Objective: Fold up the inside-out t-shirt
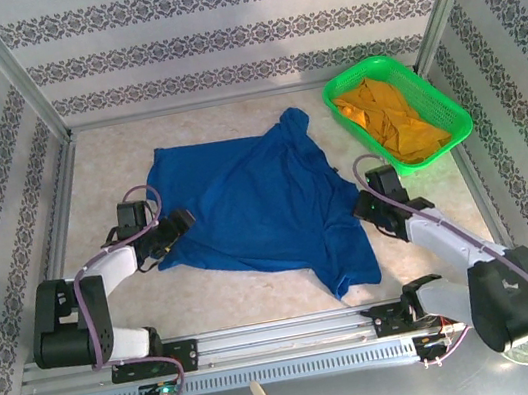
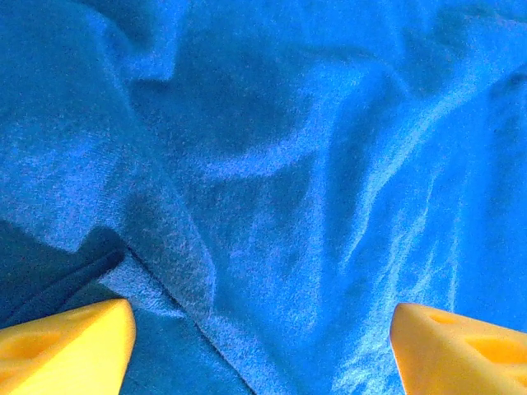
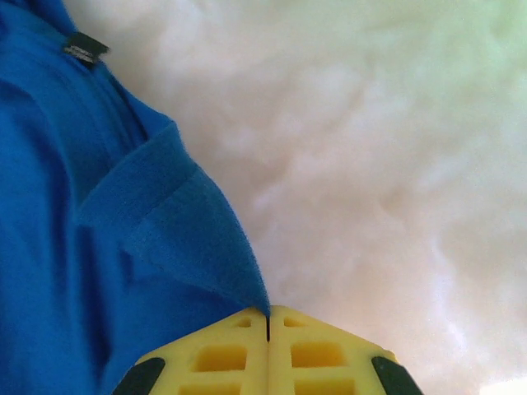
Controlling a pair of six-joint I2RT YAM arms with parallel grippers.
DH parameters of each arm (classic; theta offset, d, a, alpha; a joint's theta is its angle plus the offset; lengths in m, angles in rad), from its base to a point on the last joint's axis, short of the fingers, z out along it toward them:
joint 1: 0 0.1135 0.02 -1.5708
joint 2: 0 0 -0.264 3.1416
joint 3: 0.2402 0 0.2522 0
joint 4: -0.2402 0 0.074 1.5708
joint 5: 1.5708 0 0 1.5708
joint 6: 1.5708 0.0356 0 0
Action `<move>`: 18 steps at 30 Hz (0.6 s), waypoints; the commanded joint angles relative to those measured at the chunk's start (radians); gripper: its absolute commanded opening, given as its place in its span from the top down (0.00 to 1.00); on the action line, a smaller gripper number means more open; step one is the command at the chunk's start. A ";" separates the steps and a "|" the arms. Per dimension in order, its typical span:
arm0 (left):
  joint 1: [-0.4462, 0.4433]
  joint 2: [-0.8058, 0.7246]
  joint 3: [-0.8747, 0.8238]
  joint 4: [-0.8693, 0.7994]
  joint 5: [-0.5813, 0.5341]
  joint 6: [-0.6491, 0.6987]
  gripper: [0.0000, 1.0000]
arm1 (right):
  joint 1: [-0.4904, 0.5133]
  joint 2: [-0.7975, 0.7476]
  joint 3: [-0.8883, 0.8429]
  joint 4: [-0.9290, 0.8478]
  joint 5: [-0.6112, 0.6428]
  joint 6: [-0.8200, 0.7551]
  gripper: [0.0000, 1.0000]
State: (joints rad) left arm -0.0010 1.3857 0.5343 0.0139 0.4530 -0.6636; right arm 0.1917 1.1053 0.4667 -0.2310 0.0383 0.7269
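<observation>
— Walled in by patterned paper, the pale bench point(image 1: 260, 294) is being covered at its middle by the rumpled inside-out t-shirt point(image 1: 255, 204). Which step is being worked?

— Edges are being taken up for spreading, it seems. Its edge near the collar tag is being pinched by the closed right gripper point(image 3: 268, 317). The left gripper point(image 2: 263, 329) is being held wide over cloth, so lowering and closing are being called for.

two white-and-black arms, yellow fingertips
left arm point(image 1: 113, 265) and right arm point(image 1: 449, 240): smooth white links, bulky black joint housings, looping grey-purple cables point(image 1: 86, 300) along each. left gripper point(image 2: 262, 329) and right gripper point(image 3: 268, 319) carry moulded yellow wedge fingers point(image 3: 222, 358) with square recesses and dark outer corners.
</observation>
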 commanded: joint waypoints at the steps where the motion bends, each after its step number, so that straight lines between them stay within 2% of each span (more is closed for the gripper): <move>1: -0.008 -0.040 -0.009 -0.116 -0.042 -0.014 0.17 | -0.007 -0.111 -0.094 -0.029 0.086 0.202 1.00; 5: -0.010 -0.095 0.073 -0.189 -0.051 -0.003 0.15 | -0.008 -0.224 -0.171 -0.031 0.132 0.303 1.00; 6: -0.007 -0.101 0.106 -0.204 -0.057 0.006 0.14 | -0.010 -0.227 -0.166 -0.027 0.128 0.297 0.85; 7: -0.002 -0.098 0.147 -0.227 -0.066 0.021 0.13 | -0.013 -0.221 -0.147 -0.031 0.119 0.273 0.66; 8: 0.002 -0.090 0.191 -0.246 -0.078 0.036 0.12 | -0.012 -0.215 -0.130 -0.039 0.108 0.249 0.58; 9: 0.014 -0.074 0.241 -0.264 -0.091 0.052 0.10 | -0.010 -0.211 -0.085 -0.048 0.096 0.219 0.55; 12: 0.059 0.013 0.406 -0.292 -0.096 0.092 0.09 | 0.013 -0.212 -0.014 -0.048 0.094 0.140 0.55; 15: 0.079 0.169 0.603 -0.328 -0.119 0.158 0.11 | 0.033 -0.155 0.064 -0.008 0.059 0.050 0.56; 17: 0.079 0.300 0.753 -0.376 -0.140 0.218 0.17 | 0.040 -0.067 0.122 0.036 0.007 0.001 0.56; 18: 0.077 0.371 0.831 -0.405 -0.146 0.248 0.23 | 0.039 -0.004 0.152 0.081 -0.032 -0.025 0.56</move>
State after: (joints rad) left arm 0.0727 1.6203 1.2407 -0.2756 0.3485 -0.5362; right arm 0.2207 1.0042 0.5591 -0.2295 0.0803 0.8112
